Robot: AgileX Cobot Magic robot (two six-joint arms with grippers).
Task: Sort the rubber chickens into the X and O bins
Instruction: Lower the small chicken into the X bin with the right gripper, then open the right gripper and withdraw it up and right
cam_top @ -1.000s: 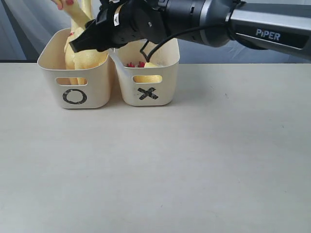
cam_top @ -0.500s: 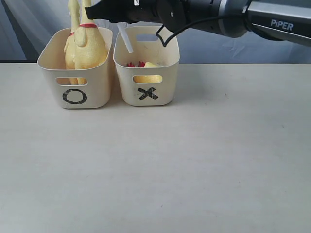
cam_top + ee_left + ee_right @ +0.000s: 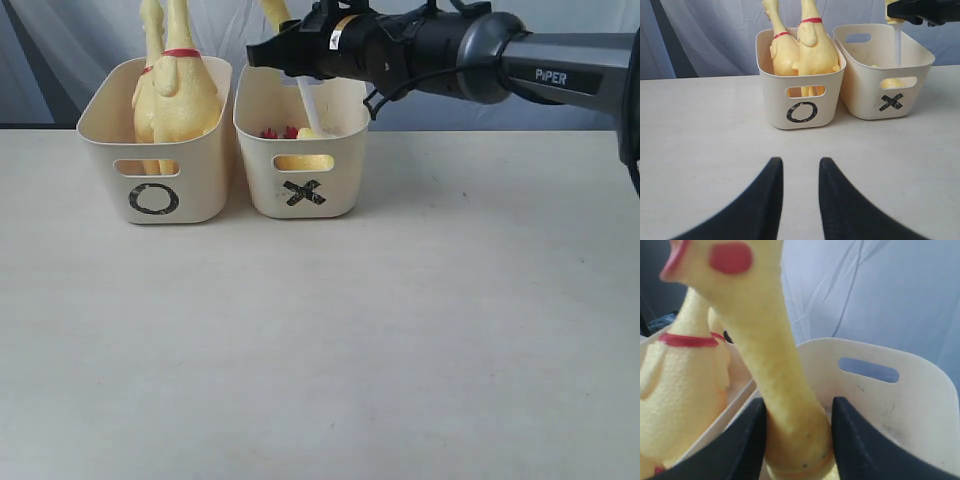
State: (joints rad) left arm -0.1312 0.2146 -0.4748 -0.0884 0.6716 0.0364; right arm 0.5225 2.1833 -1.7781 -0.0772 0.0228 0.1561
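- Two cream bins are set side by side at the back of the worktop [image 3: 350, 350]. The O bin [image 3: 205, 170] is marked w/ a black "O" on its front and the X bin [image 3: 338, 170] w/ a black "X", each mark just below a slot handle.
- "PiPER" is read in white on the right arm [image 3: 590, 70], which is stretched across from the right side to above the X bin.
- Two rubber chickens [image 3: 180, 95] are stood upright in the O bin, necks up past the rim, w/ a red band seen round each neck.
- A third chicken [image 3: 765, 345] is clamped by the neck in the right hand [image 3: 799, 437], head up, above the X bin. The fingers are pressed on both sides of the neck.
- Inside the X bin, red feet [image 3: 275, 132] are seen at the rim and a yellow body [image 3: 305, 162] thru the slot. These don't belong to the clamped one.
- The left hand [image 3: 800, 200] is held over bare worktop in front of the bins, well apart from them. Its fingers are spread w/ nothing between.
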